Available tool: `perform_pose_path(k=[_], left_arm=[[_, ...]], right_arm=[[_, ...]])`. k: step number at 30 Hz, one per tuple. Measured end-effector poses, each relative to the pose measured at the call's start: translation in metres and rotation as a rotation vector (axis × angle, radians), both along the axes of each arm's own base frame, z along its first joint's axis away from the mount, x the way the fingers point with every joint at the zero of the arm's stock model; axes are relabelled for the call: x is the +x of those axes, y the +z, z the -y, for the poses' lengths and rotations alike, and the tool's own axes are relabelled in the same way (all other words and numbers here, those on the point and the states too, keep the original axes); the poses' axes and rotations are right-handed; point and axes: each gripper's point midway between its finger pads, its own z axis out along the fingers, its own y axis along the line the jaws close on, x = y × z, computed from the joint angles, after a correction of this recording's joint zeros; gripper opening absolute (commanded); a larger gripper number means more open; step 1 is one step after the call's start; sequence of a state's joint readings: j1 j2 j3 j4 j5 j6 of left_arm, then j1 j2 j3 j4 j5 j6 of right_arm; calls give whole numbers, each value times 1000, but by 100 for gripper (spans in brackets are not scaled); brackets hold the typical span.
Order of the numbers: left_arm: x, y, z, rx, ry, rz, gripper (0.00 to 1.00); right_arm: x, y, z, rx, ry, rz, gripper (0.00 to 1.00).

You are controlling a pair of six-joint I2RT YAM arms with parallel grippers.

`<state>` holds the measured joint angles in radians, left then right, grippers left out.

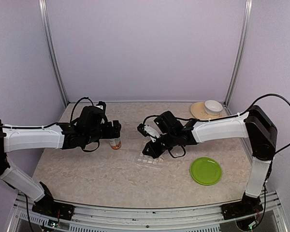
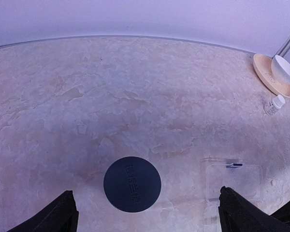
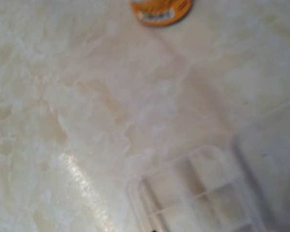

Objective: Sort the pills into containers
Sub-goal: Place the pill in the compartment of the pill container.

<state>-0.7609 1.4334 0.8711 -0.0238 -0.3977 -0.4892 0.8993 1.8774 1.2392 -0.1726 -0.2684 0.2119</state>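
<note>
L arm: upper link climbs from its base at the near-left corner to an elbow at the far-left edge. The white forearm then runs level to the right w/ the wrist tipped down. The left gripper (image 1: 114, 134) is directly over the amber bottle (image 1: 115, 144), left of centre on the table (image 1: 82, 169). R arm mirrors it: tall upright link at the right edge, forearm reaching left and down. The right gripper (image 1: 147, 142) is low over the middle.

Hard to see: in the top view the L wrist covers the bottle's top, so only its lower amber part shows. The right wrist view is blurred and shows none of its own fingers, so I can't tell if that tool is spread or closed, or holding anything. The organiser's compartment contents can't be made out, and its edges are cut off in both wrist views.

Left gripper: released and spread wide. Its fingers (image 2: 58, 215) are either side of the bottle's dark navy cap (image 2: 132, 184) w/ a gap each side, touching nothing.

The pill organiser (image 1: 150, 161) lies flat just right of centre, just beside the right gripper on its near side, between the amber bottle and the green plate (image 1: 206, 170). Its black mark (image 2: 234, 165) is on the far edge in the left wrist view.

Far-right corner: white bowl (image 1: 213, 106) on a tan plate (image 1: 199, 112), w/ a small white bottle (image 2: 274, 105) just beside the plate.
</note>
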Motion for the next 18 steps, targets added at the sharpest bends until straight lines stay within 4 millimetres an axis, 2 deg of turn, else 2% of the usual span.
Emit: perform_pose_path(k=[7, 18], left_arm=[[0, 2, 0, -3, 1, 3, 99], [-1, -2, -1, 0, 1, -2, 99]], right_arm=[[-14, -24, -16, -33, 41, -29, 8], [-10, -24, -20, -50, 29, -10, 8]])
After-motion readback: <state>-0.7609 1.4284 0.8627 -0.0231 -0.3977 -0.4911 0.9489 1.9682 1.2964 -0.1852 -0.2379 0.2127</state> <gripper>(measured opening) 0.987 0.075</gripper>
